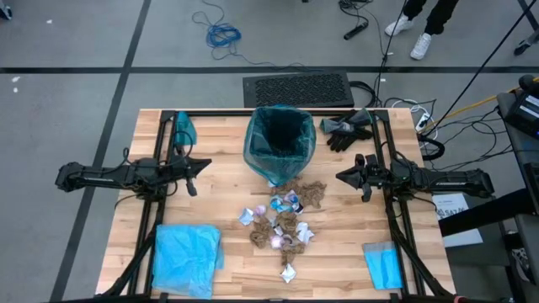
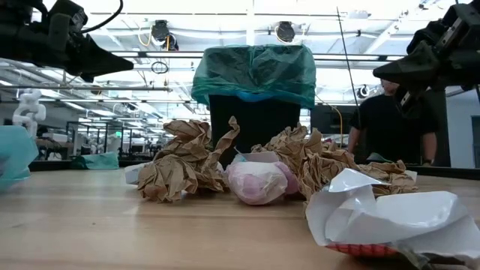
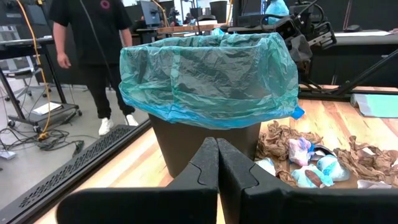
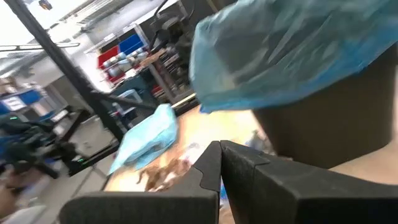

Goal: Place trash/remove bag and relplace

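A dark bin [image 1: 280, 139] stands at the table's far middle, lined with the teal-green bag [image 3: 208, 71], whose rim is folded over the bin's top. The trash [image 1: 284, 220], brown paper wads and white and bluish wrappers, lies scattered on the table in front of the bin. A sky-blue bag [image 1: 187, 259] lies flat at the near left corner. My left gripper [image 1: 200, 167] hovers shut left of the bin, above the table. My right gripper [image 1: 344, 177] hovers shut right of the bin. Neither touches anything.
Black gloves [image 1: 349, 128] lie at the far right, beside the bin. A small blue folded cloth [image 1: 383, 265] lies at the near right, and another teal piece [image 1: 184, 126] at the far left. A person [image 3: 93, 50] stands beyond the table's far edge, near a black floor mat [image 1: 299, 88].
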Robot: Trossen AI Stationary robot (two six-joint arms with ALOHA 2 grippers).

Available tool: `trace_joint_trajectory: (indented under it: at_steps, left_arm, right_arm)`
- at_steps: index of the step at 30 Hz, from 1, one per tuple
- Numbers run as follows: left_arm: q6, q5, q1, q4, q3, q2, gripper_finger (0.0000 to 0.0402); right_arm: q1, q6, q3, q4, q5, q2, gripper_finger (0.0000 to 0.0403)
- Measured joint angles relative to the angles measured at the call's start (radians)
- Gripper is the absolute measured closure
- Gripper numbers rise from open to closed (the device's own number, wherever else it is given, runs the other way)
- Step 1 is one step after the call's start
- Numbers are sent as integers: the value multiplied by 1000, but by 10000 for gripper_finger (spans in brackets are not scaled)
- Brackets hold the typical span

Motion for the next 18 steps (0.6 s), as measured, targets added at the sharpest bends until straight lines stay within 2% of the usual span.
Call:
trace_joint_trajectory:
  at_steps: [13, 18]
  left_arm:
    - [-4, 0, 0, 1, 0, 0, 401]
    - [-156, 7, 0, 3, 0, 0, 401]
  right_arm:
    - [0, 141, 0, 74, 60, 0, 403]
    - [0, 125, 0, 94, 58, 0, 403]
